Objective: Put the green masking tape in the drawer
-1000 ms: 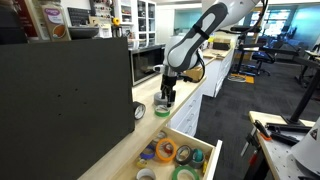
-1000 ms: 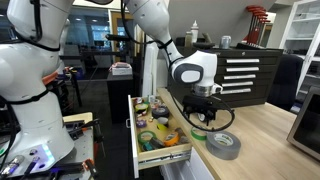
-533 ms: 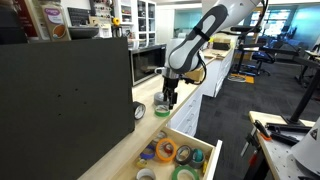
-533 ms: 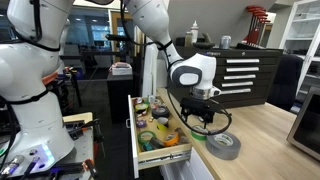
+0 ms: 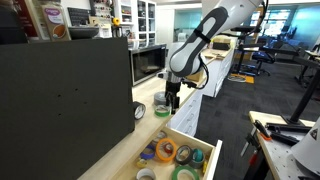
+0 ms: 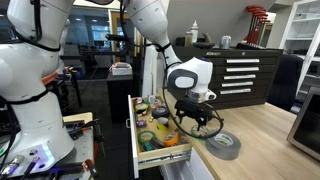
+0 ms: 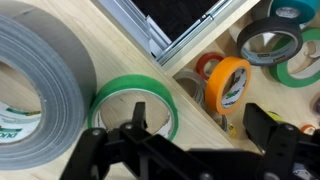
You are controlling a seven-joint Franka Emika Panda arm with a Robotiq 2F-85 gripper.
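The green masking tape (image 7: pixel 112 96) lies flat on the wooden counter, touching a large grey duct tape roll (image 7: pixel 40 70). It also shows in an exterior view (image 5: pixel 161 112). My gripper (image 7: pixel 200 128) is open and empty, low over the counter edge. One finger is over the green ring's hole. The other finger is over the open drawer (image 7: pixel 262 92). The gripper shows in both exterior views (image 5: pixel 172 103) (image 6: pixel 198 121). The drawer (image 5: pixel 203 146) (image 6: pixel 139 152) holds several tape rolls, including an orange one (image 7: pixel 228 82).
A dark box (image 5: pixel 60 100) stands along the counter behind the tapes. A microwave (image 5: pixel 148 64) is further back. The grey duct tape (image 6: pixel 224 145) lies on the counter beside the gripper. A black tool chest (image 6: pixel 240 75) stands behind.
The gripper has shifted a little toward the drawer and lower. The green tape has not moved.
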